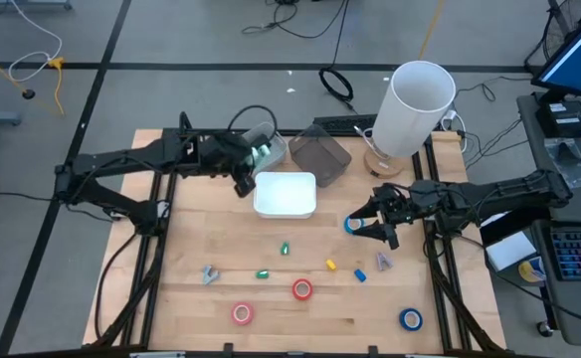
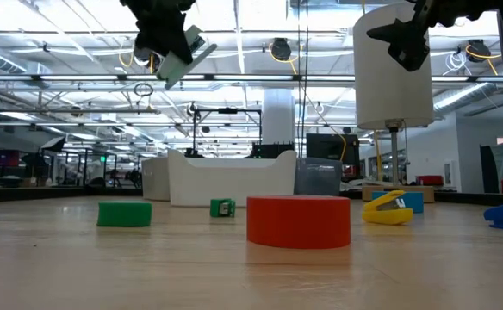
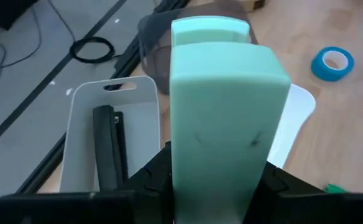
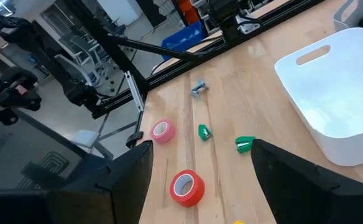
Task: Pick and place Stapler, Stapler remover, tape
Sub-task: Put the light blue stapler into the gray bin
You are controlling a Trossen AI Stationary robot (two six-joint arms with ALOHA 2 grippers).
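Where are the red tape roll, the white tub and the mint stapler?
red tape roll (image 1: pixel 301 289): high view, on its ring.
white tub (image 1: pixel 285 208): high view, on its front rim.
mint stapler (image 3: pixel 222 118): left wrist view, on its flat top.

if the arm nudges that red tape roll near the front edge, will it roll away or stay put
Probably stays put: the red tape lies flat on the table, hole up, so it should slide, not roll. It looks light and rigid. Tipped on edge, it could roll.
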